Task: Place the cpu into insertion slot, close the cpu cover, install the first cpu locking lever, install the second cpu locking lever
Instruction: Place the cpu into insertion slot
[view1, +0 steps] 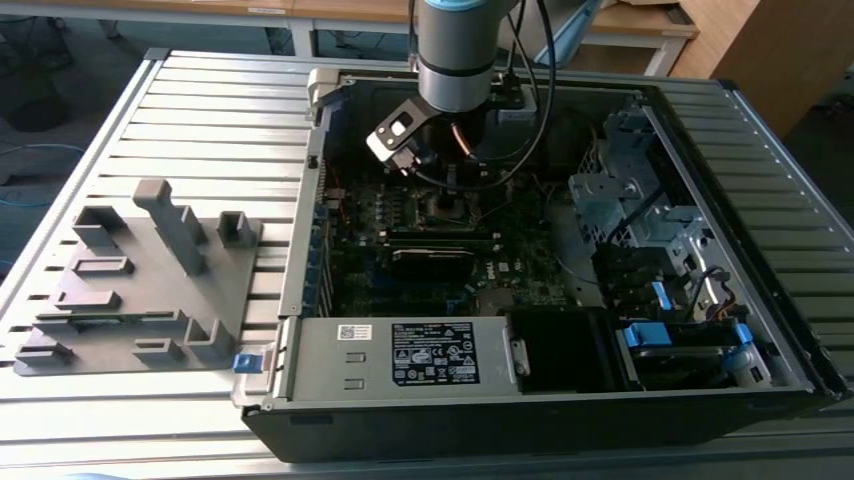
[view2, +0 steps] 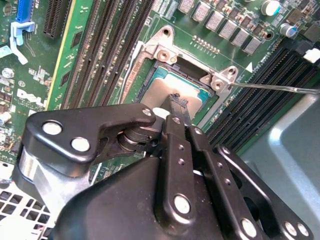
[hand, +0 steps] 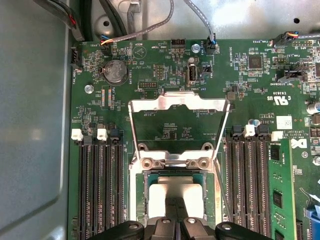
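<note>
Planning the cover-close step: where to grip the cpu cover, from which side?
Probably the free crossbar of the cpu cover, the end opposite its hinge. The cover stands flipped open, with that thin flat bar clear of the board, so come from above and pinch across its thickness.

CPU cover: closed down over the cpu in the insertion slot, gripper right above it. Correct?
Not quite. The cpu cover is open, standing tilted back off the insertion slot, not closed; the first wrist view shows it. The rest holds: the cpu sits in the slot, with the gripper right above it.
</note>
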